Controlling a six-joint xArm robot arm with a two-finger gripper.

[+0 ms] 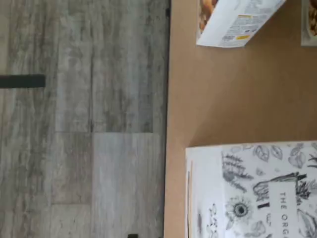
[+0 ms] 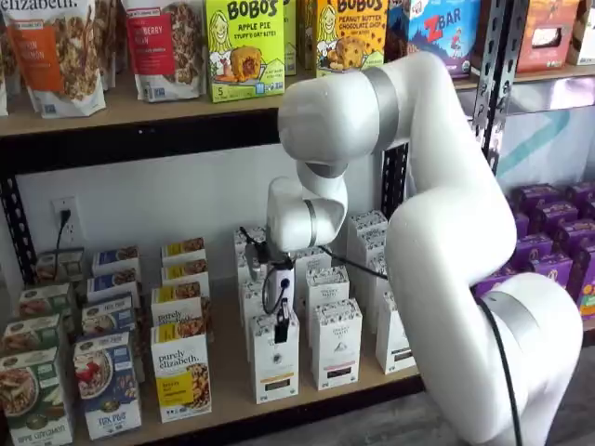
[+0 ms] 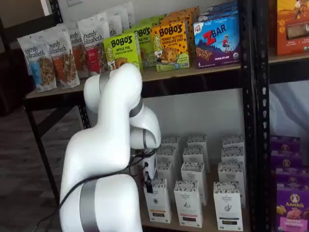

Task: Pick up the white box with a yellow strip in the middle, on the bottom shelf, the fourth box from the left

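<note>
The white box (image 2: 275,364) stands at the front of the bottom shelf (image 2: 230,395), to the right of a white-and-yellow granola box (image 2: 180,373). It has a speckled top band and a dark label low on its front. It also shows in a shelf view (image 3: 158,202). My gripper (image 2: 281,332) hangs right at the box's top front edge, and only its black fingers (image 3: 148,185) show, side-on, with no gap visible. The wrist view shows the box's printed top (image 1: 257,191) on the tan board (image 1: 223,94).
Like white cartons (image 2: 337,344) stand in rows to the right and behind. Colourful cereal boxes (image 2: 107,383) fill the shelf's left end. The upper shelf (image 2: 139,111) holds granola bags and green Bobo's boxes. Purple boxes (image 2: 548,242) sit beyond the right upright. The grey plank floor (image 1: 84,124) lies below the shelf edge.
</note>
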